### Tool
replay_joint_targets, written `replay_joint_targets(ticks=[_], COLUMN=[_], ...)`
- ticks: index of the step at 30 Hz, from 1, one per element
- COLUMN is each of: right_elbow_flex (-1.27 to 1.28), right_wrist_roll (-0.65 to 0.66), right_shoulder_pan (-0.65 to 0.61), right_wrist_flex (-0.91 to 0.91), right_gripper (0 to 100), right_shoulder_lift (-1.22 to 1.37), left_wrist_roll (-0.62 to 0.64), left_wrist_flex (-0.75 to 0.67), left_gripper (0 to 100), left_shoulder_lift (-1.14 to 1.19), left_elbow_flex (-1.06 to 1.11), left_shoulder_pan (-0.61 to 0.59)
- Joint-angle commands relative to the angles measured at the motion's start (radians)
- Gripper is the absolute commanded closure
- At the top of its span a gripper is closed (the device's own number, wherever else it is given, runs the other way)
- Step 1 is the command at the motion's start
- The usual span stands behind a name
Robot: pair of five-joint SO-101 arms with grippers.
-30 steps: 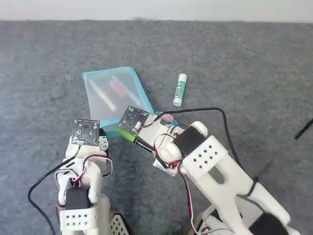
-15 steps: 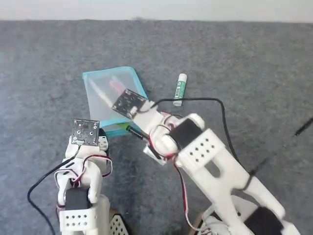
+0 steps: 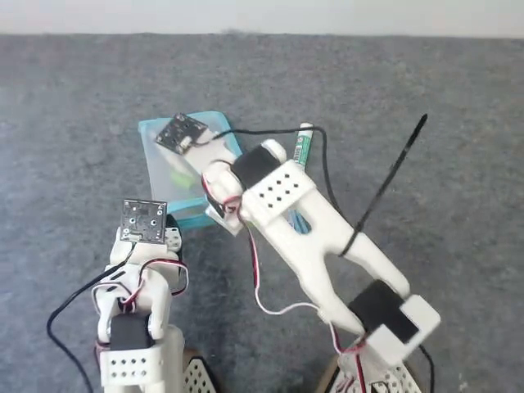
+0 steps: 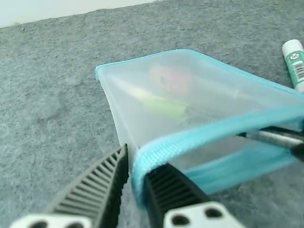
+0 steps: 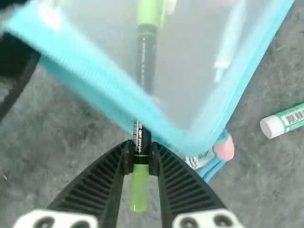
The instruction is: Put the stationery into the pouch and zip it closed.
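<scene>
the green-and-black pen point(image 5: 138, 190) is clenched by the right gripper point(image 5: 140, 153), its long axis aimed straight ahead through the mouth of the soft, translucent pouch point(image 5: 190, 61). the woven blue zipper edge point(image 4: 199, 137) is pinched by the left gripper point(image 4: 137, 165). the smooth cylindrical glue stick point(image 5: 282, 121) is found beside the pouch, nearer the right arm.

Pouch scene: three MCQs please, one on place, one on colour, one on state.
1. Where is the glue stick?
A) on the mat beside the pouch
B) inside the pouch
C) in a gripper

2. Pouch trim colour?
A) red
B) yellow
C) light blue

3. State of the right gripper?
A) open, empty
B) shut on the green pen
C) shut on the glue stick

1 A: it lies outside the pouch. 2 C: the zipper edge is light blue. 3 B: the pen is clamped in it.
</scene>
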Motion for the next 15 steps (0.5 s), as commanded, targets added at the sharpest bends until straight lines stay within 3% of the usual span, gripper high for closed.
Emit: replay_joint_targets(ticks=[1,11,15], right_elbow_flex=[-0.144,-0.196,-0.199], right_wrist_roll=[-0.052,-0.061,-0.054], right_shoulder_pan=[0.012,0.013,0.012], right_wrist_flex=[0.008,0.008,-0.002], right_gripper=[98.9,97.9,86.1], right_shoulder_lift=[0.027,0.093,0.090], left_wrist_roll=[-0.012,-0.012,-0.012], left_wrist_flex=[-0.031,-0.031,-0.031], left_gripper=[99,99,99], left_shoulder_lift=[-0.002,-0.002,-0.002], left_elbow_flex=[-0.012,-0.008,-0.007], left_shoulder_pan=[0.006,0.005,0.005])
